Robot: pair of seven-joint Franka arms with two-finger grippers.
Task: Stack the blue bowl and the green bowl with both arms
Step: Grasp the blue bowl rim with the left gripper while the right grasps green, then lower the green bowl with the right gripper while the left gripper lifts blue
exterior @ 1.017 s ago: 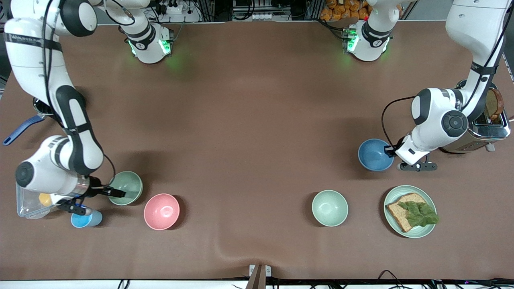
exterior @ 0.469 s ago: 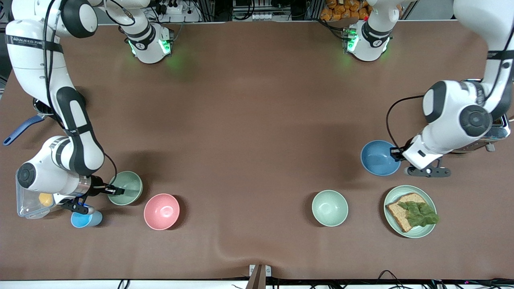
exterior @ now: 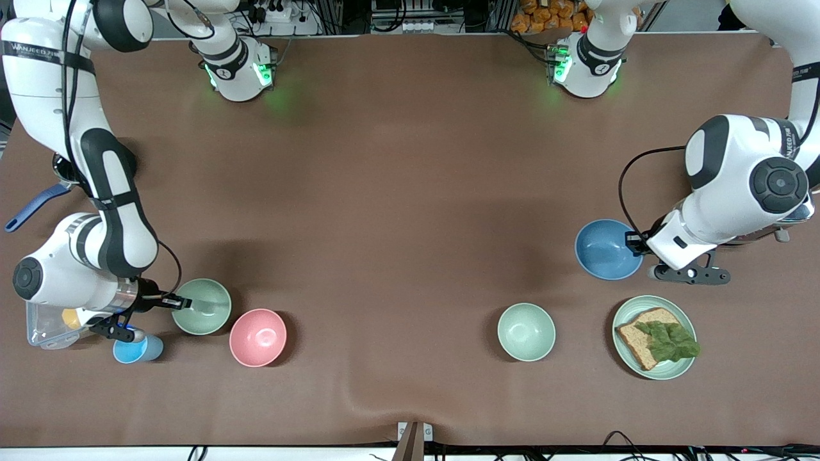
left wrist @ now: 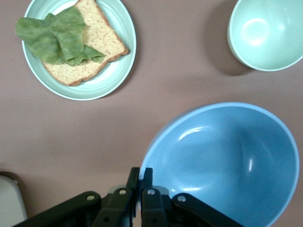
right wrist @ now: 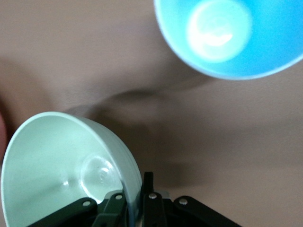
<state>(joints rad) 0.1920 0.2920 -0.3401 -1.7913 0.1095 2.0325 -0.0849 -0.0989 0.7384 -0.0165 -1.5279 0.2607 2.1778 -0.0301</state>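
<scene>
Both bowls are gripped by their rims: the left gripper (exterior: 635,244) is clamped on the blue bowl (exterior: 605,249) beside the toaster (exterior: 785,221), while the right gripper (exterior: 174,301) pinches the green bowl (exterior: 202,307) (beside the pink bowl (exterior: 257,337)). Next, I judge, the right gripper moves the green bowl and sets it down apart from the blue one.
</scene>
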